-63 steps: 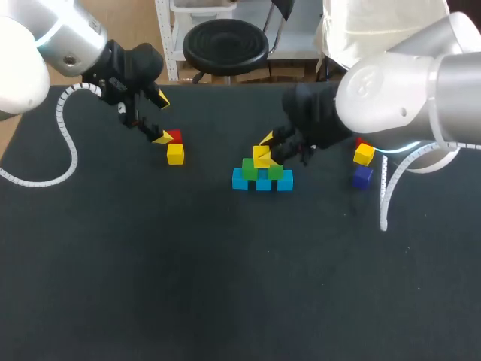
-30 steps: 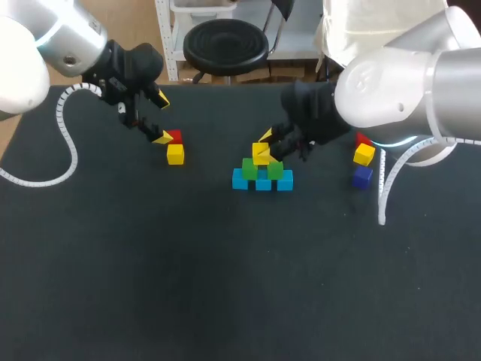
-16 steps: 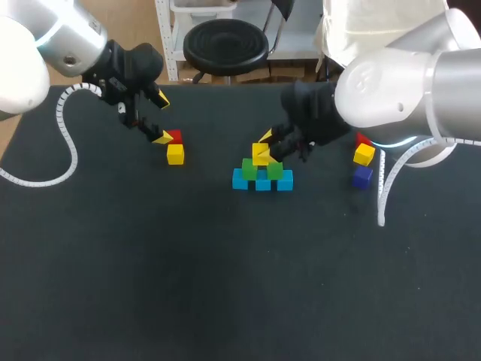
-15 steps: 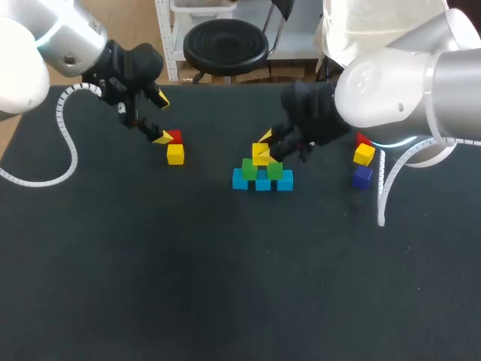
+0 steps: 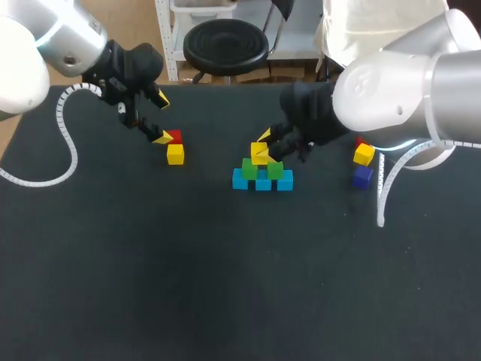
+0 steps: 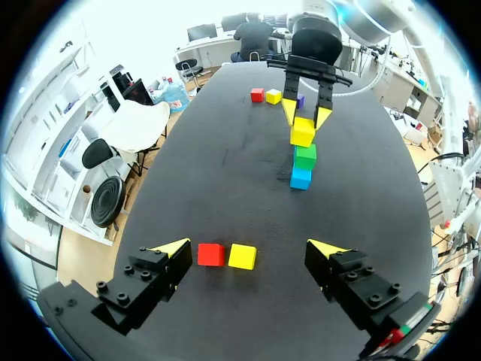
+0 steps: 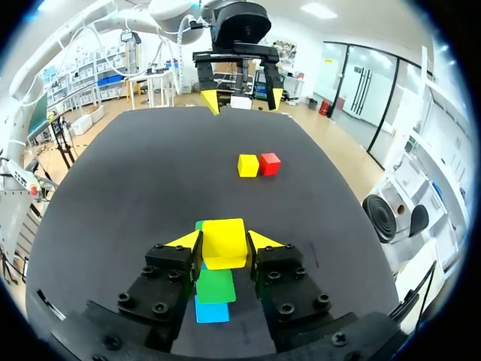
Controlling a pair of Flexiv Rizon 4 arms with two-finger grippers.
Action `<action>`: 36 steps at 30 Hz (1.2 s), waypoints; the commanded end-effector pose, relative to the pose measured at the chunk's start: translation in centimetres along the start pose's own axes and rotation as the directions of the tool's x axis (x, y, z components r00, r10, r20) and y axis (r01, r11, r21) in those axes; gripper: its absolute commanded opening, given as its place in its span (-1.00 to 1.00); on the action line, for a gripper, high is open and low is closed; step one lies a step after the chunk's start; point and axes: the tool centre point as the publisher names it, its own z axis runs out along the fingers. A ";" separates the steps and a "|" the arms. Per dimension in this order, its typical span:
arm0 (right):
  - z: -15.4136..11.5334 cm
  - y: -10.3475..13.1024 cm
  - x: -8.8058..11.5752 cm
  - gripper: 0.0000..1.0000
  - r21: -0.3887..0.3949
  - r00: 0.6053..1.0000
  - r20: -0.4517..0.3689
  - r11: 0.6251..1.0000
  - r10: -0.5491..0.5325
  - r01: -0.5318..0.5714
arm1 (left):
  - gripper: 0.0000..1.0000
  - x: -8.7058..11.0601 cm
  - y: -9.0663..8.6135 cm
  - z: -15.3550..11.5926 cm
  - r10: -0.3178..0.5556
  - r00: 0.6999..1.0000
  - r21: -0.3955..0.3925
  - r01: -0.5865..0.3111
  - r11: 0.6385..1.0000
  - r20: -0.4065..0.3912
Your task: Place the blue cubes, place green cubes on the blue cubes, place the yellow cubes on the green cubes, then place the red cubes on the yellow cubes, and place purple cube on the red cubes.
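Three blue cubes [image 5: 263, 183] lie in a row mid-table, with two green cubes [image 5: 249, 168] on them. My right gripper [image 5: 261, 149] is shut on a yellow cube [image 5: 260, 155] right over the green ones; I cannot tell whether it touches them. In the right wrist view the yellow cube [image 7: 224, 242] sits between the fingers, above green [image 7: 216, 286] and blue [image 7: 211, 310]. My left gripper [image 5: 161, 118] stands open over a red cube [image 5: 175, 136] and a yellow cube [image 5: 175, 154]; both lie ahead of its fingers as the red cube [image 6: 211, 254] and yellow cube [image 6: 242, 256].
At the right lie a red cube [image 5: 361, 141], a yellow cube [image 5: 364, 154] and a purple cube [image 5: 362, 176], close under my right arm. The near half of the black table [image 5: 225, 286] holds nothing.
My right gripper with the yellow cube has crept very slightly to the left over the green cubes. The left arm has not moved.
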 end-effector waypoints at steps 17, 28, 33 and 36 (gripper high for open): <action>-0.7 1.0 0.3 -1.00 0.033 1.000 -0.011 0.999 -0.003 0.003 | 1.00 0.1 0.0 0.0 0.003 1.000 0.000 -0.003 1.000 0.004; -0.6 0.8 0.7 -1.00 0.024 1.000 -0.003 1.000 0.003 -0.003 | 1.00 0.1 0.0 0.0 0.003 1.000 0.000 -0.003 1.000 0.004; -0.5 0.5 0.5 -1.00 0.019 1.000 -0.002 1.000 0.001 -0.001 | 1.00 0.1 0.0 0.0 0.003 1.000 0.000 -0.003 1.000 0.004; -0.4 0.4 0.4 -1.00 0.016 1.000 -0.003 1.000 0.000 0.000 | 1.00 0.1 0.0 0.0 0.003 1.000 0.000 -0.003 1.000 0.004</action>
